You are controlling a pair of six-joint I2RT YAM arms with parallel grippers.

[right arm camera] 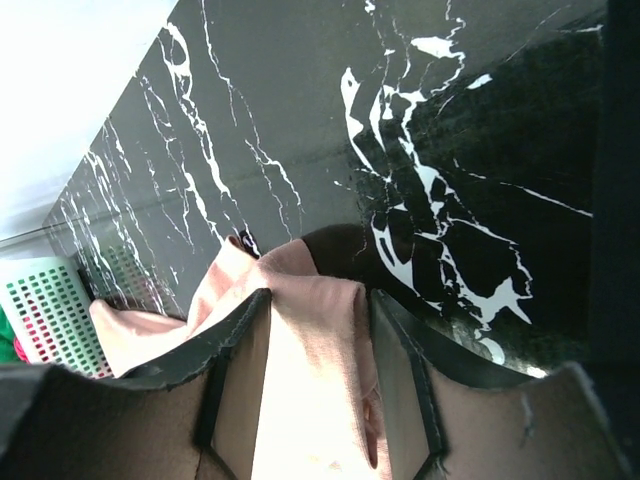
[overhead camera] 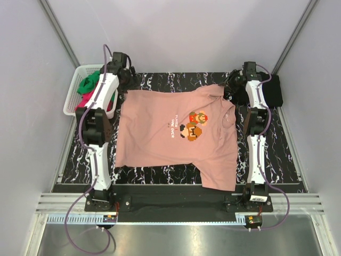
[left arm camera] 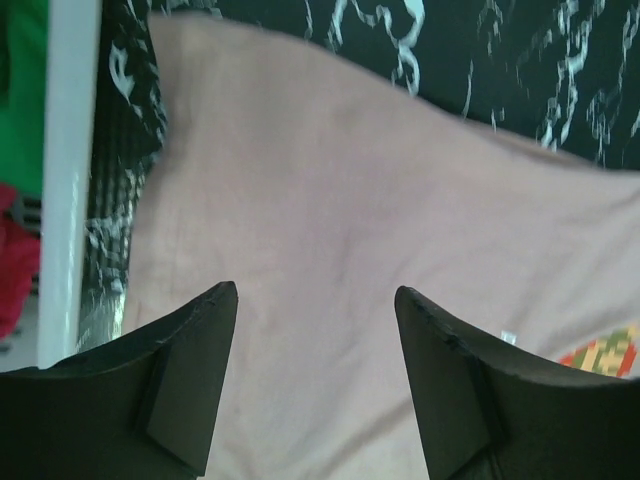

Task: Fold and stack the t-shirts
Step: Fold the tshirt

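Observation:
A salmon-pink t-shirt (overhead camera: pixel 170 133) with a pixel-art figure lies spread face up across the black marbled table (overhead camera: pixel 282 154). My left gripper (overhead camera: pixel 123 80) hovers over the shirt's far left corner; in the left wrist view it (left arm camera: pixel 315 290) is open, with only flat pink cloth (left arm camera: pixel 330 200) below. My right gripper (overhead camera: pixel 232 85) is at the far right sleeve. In the right wrist view it (right arm camera: pixel 318 295) stands open, with a bunched fold of pink sleeve (right arm camera: pixel 320 340) between its fingers. A black t-shirt (overhead camera: pixel 274 92) lies at the far right.
A white basket (overhead camera: pixel 74 90) at the far left holds a green t-shirt (overhead camera: pixel 88 82) and a red one (overhead camera: pixel 85 100); its rim (left arm camera: pixel 70 150) runs beside the left gripper. Grey walls enclose the table. A metal rail (overhead camera: pixel 176 205) lines the near edge.

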